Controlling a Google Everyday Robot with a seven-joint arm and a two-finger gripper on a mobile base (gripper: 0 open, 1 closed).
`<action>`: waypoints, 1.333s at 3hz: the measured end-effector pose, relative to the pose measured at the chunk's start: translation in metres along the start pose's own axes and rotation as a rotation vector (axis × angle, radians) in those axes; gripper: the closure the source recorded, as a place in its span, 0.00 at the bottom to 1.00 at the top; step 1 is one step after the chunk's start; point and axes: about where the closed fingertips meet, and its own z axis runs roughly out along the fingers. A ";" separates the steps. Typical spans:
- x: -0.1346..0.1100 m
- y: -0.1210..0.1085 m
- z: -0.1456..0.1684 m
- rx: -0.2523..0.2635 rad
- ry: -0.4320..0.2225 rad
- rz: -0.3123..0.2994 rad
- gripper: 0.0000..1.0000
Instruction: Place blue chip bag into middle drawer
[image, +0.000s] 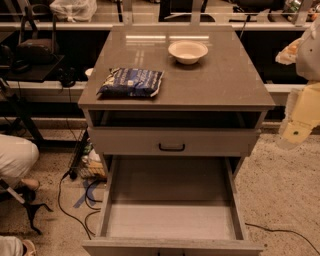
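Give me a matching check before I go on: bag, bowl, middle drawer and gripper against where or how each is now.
1 blue chip bag
2 white bowl
3 middle drawer
4 gripper

A pulled open, floor bare
B right edge of view, beside the cabinet top
C front left of cabinet top
D back of cabinet top, near its middle

Pairs: 1-C, 2-D, 3-A, 4-B

Noted dark-blue chip bag (131, 82) with white lettering and patches, on glossy grey-brown top (220, 80) with cream-white bowl (187, 51). Recorded grey-wood middle drawer (170, 220) with plain pale floor; black loop handle (172, 147) on grey drawer front (125, 141) above. Found pale-yellow gripper (296, 131) at right edge, beside the top.
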 end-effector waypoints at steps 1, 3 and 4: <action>0.000 0.000 0.000 0.000 0.000 0.000 0.00; -0.050 -0.060 0.021 0.068 -0.247 0.104 0.00; -0.099 -0.097 0.039 0.061 -0.389 0.154 0.00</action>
